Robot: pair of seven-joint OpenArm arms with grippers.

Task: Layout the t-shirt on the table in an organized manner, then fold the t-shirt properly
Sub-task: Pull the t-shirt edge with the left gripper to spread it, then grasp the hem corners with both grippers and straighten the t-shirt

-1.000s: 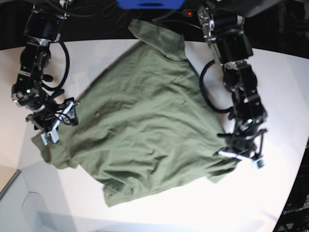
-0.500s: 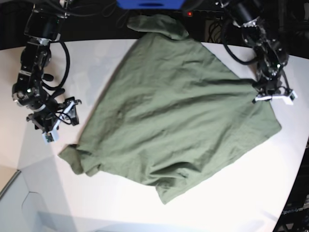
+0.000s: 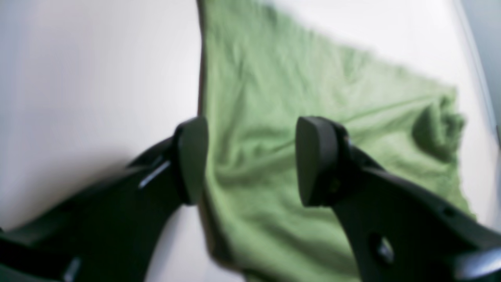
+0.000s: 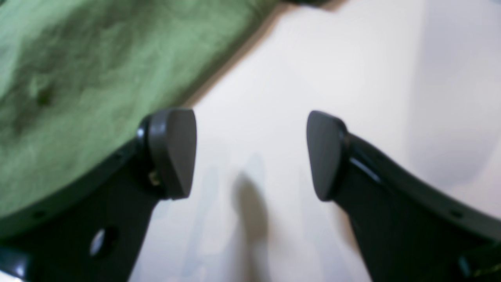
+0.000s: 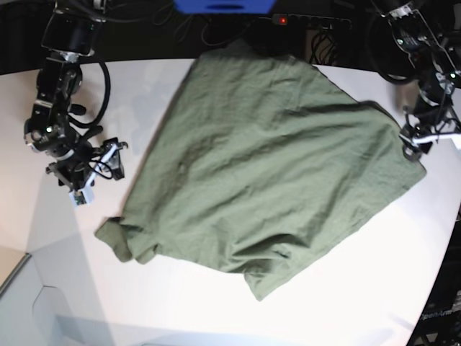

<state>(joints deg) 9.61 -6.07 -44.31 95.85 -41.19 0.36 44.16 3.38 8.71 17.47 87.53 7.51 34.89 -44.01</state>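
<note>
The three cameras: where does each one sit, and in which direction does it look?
Base: sits high above the table, looks down on the spread t-shirt; both arms show.
Left wrist: sits behind the left gripper, looks past its open jaws at the t-shirt's edge.
Right wrist: sits behind the right gripper, looks at bare table between open jaws; t-shirt at upper left.
Shared: all three show the t-shirt and the table.

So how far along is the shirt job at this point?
Layout is mostly done: the t-shirt lies spread across the table, though one sleeve is bunched and wrinkles remain. Nothing is in hand: the left claw is open over the shirt's edge, and the right claw is open over bare table. Smoothing and all folding remain.
</note>
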